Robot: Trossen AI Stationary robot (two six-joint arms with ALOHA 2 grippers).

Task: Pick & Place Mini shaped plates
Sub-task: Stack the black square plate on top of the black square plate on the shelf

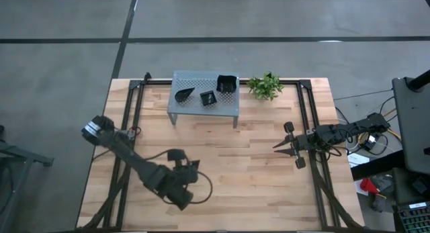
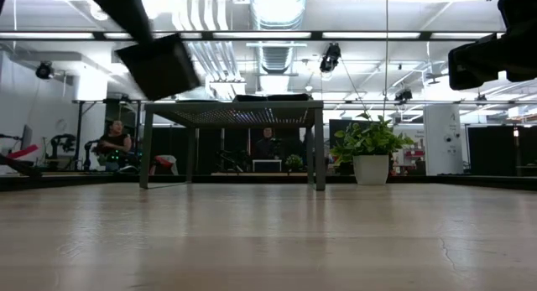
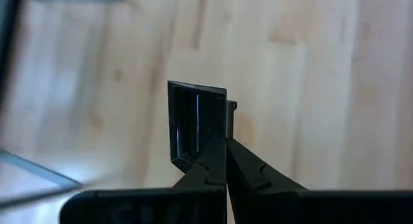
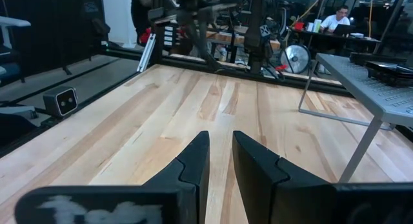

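Nearest you, at the front of the butcher-block table (image 1: 242, 186), your left gripper (image 1: 191, 170) is clamped shut on one square plate (image 3: 193, 124). It is glossy black with a raised rim, pinched by one edge between the two dark fingers (image 3: 248, 169) and carried clear of the wood. The low view shows it as a dark tilted square high above the table.

Your right gripper (image 1: 281, 146) waits over the right side of the table, pointing inward. Its two fingers (image 4: 197, 162) stand slightly apart with nothing between them.

Farther back, centred near the rear edge, stands one grey shelf (image 1: 201, 82) of perforated metal on thin legs. Three more black plates sit on its top:
- one leaf plate (image 1: 184, 94), pointed at one end, towards the left;
- one tiny plate (image 1: 207, 98), square, in the middle;
- one large plate (image 1: 227, 84), square with a raised edge, towards the right rear.

That makes four plates in view: one held and three on the shelf, all apart from one another.

Just right of the shelf is one small green plant (image 1: 265, 85) in a white pot (image 2: 369, 169).

Beyond the table, one person (image 2: 113, 144) sits at the left of the room and another person (image 4: 335, 20) sits at a desk.
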